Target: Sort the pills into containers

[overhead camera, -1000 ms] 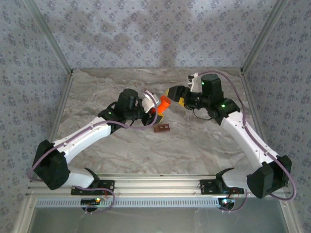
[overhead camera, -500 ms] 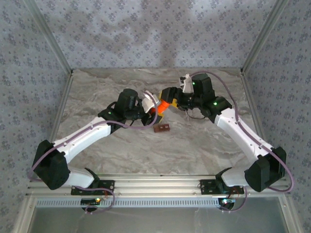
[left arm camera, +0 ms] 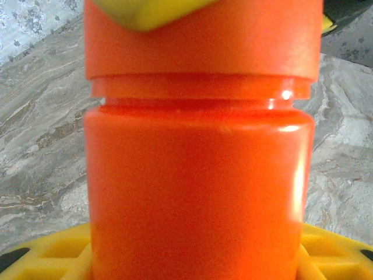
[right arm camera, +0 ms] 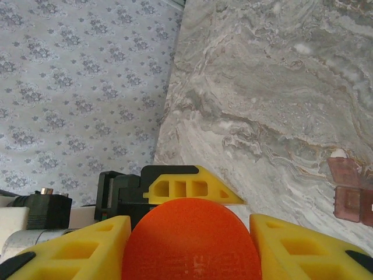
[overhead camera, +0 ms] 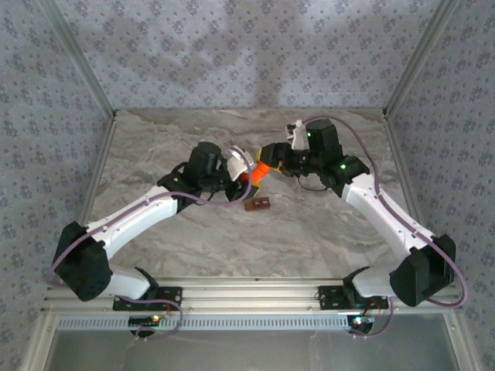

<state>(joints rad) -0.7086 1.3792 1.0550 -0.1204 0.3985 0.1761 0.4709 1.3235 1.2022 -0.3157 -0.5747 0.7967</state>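
Centre of frame: bottle (overhead camera: pixel 260 168) between left gripper (overhead camera: pixel 247 175) at its left and right gripper (overhead camera: pixel 269 157) at its upper right. A container lies on the table (overhead camera: pixel 325 232), just below the bottle.

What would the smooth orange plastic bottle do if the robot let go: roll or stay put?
The smooth orange plastic bottle is round, so on its side it would probably roll across the marbled table. Its glossy wall looks slippery but likely stiff: no dent shows where the left gripper holds it.
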